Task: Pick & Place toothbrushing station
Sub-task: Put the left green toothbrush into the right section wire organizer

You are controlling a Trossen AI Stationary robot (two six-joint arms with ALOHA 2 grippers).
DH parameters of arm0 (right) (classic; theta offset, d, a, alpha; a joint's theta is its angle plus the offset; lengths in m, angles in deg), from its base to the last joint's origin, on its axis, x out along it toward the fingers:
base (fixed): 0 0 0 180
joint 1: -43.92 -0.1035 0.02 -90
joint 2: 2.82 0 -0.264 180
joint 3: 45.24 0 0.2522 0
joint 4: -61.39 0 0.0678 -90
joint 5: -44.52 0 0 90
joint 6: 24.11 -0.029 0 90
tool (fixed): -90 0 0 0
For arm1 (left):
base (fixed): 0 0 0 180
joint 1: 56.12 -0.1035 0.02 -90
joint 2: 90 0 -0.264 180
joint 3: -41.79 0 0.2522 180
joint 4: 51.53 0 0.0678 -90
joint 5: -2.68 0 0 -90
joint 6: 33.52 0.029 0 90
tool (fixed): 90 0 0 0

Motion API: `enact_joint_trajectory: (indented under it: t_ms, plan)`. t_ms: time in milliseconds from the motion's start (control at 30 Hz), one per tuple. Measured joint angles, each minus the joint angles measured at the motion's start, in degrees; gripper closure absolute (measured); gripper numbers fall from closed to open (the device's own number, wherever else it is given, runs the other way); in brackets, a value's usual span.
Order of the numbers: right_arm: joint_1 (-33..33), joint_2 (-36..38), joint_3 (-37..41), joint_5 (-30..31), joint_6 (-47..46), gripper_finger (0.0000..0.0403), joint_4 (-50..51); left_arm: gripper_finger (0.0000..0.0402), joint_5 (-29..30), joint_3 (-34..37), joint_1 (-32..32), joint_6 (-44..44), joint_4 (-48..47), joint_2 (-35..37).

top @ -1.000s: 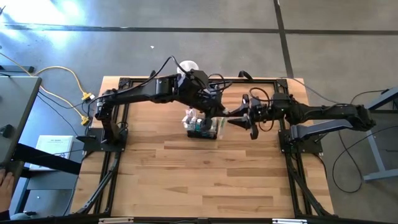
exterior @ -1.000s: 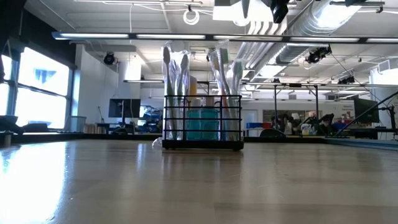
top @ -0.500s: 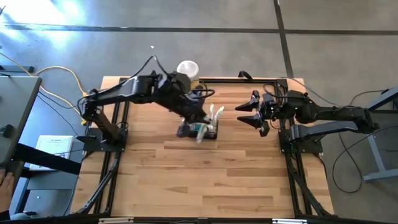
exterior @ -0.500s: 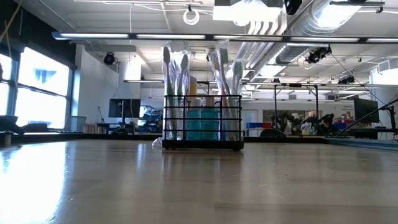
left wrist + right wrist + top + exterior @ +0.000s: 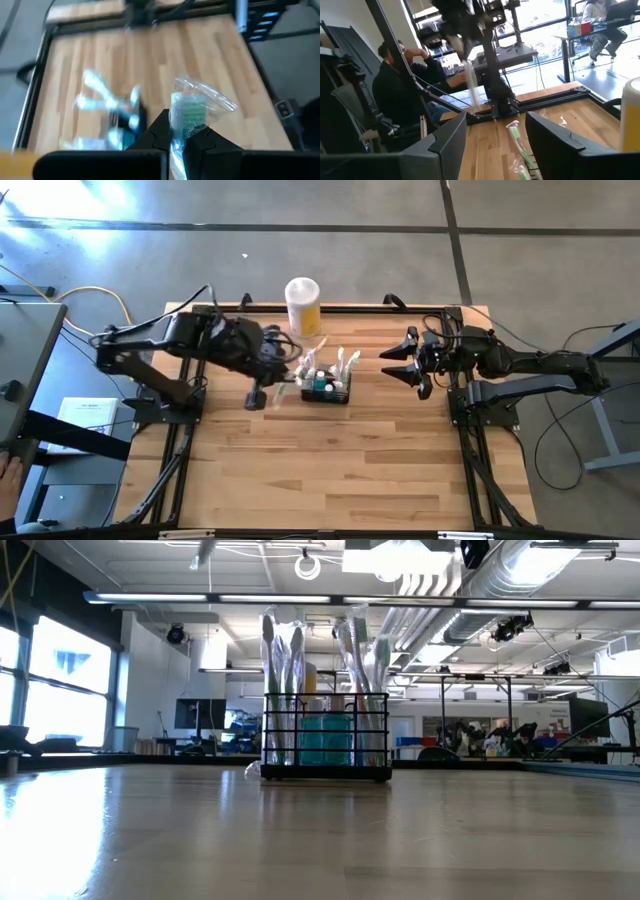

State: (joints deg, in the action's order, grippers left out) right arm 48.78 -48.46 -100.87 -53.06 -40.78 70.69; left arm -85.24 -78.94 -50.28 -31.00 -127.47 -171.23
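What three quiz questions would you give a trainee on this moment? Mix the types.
1. True or false: the left end effector grips a wrapped toothbrush.
2. The canister is: A) inside the basket; B) upright, apart from it; C) tipped over.
3. Which arm's end effector is open and holding nothing?

Key: 1 true. 2 B. 3 the right end effector.

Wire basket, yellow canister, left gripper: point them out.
wire basket (image 5: 325, 745), low view, front mesh wall.
yellow canister (image 5: 303, 315), high view, its yellow side.
left gripper (image 5: 172, 142), left wrist view, between fingertips clamping a wrapped toothbrush (image 5: 187, 107).
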Motion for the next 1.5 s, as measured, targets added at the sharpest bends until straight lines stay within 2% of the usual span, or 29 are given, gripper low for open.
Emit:
enact_joint_trajectory:
  t_ms: [67, 200, 300, 367, 467, 567, 700, 900, 1100, 1500]
  plan:
    - [0.0, 0.0, 0.0, 0.0, -0.1, 0.0207, 0.0, 0.0387, 0.5, 8.5, -0.1, -1.9, 5.9, 4.8]
    - [0.0, 0.0, 0.0, 0.0, -0.2, 0.0207, 0.0, 0.0393, 2.1, 28.7, -1.1, -2.8, 27.5, 16.0]
    - [0.0, 0.0, 0.0, 0.0, -0.9, 0.0207, -0.2, 0.0393, 2.6, 42.0, -3.3, -1.7, 43.1, 21.7]
    - [0.0, 0.0, 0.0, 0.0, -1.6, 0.0207, -0.5, 0.0392, 2.8, 49.2, -4.3, -1.7, 52.1, 24.0]
    - [0.0, 0.0, 0.0, 0.2, -1.6, 0.0207, -0.6, 0.0391, 2.7, 55.8, -4.8, -1.2, 62.2, 24.7]
    - [0.0, 0.0, 0.0, 0.3, -1.4, 0.0207, -1.6, 0.0391, 3.1, 57.8, -4.7, -1.3, 66.2, 22.8]
    - [0.0, 0.0, 0.0, 1.7, -1.1, 0.0207, -2.2, 0.039, 10.0, 57.1, -4.7, -1.2, 64.4, 20.1]
    - [0.0, -0.1, 0.0, 1.6, -1.1, 0.0207, -2.2, 0.039, 16.4, 56.7, -4.7, -0.9, 64.1, 19.3]
    - [0.0, 0.0, 0.0, 1.5, -1.1, 0.0207, -2.1, 0.039, 18.3, 56.7, -4.7, -1.8, 63.6, 16.6]
    - [0.0, 0.0, 0.0, 1.7, -1.1, 0.0207, -2.2, 0.0389, 18.3, 56.8, -4.7, -3.5, 63.3, 10.1]
